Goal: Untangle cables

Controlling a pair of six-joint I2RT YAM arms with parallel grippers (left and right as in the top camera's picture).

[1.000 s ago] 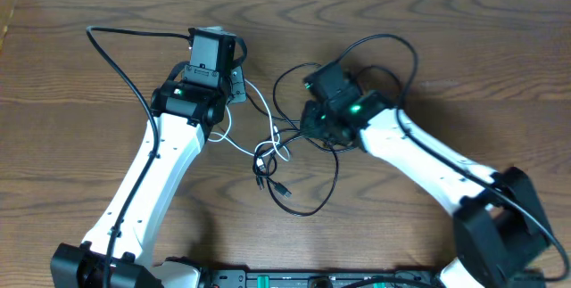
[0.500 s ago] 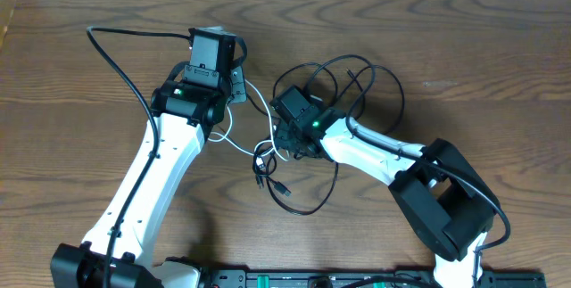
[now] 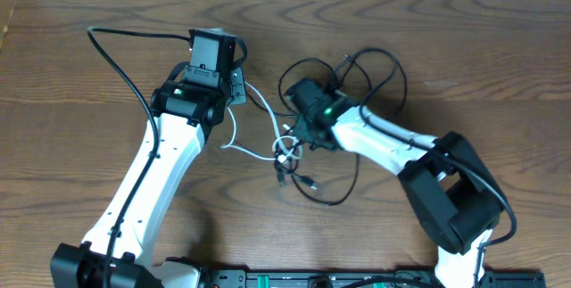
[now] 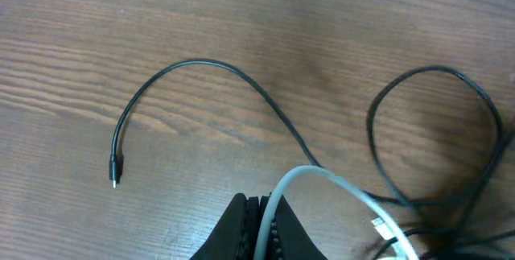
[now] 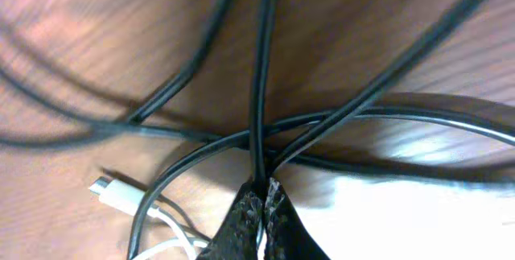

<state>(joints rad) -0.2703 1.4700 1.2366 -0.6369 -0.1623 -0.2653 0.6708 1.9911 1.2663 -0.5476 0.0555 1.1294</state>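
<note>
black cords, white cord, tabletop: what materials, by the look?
The thin black cords look like rubber or PVC jacket, smooth, semi-gloss: highlights run along them. The white cord: similar plastic, smooth; its white plug seems hard plastic. The brown tabletop: wood or wood-look laminate, matte, grain visible; can't tell which.

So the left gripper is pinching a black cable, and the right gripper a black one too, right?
No. The left wrist view shows the left gripper shut on the white cable, not a black one. The right gripper is shut on a black cable.
</note>
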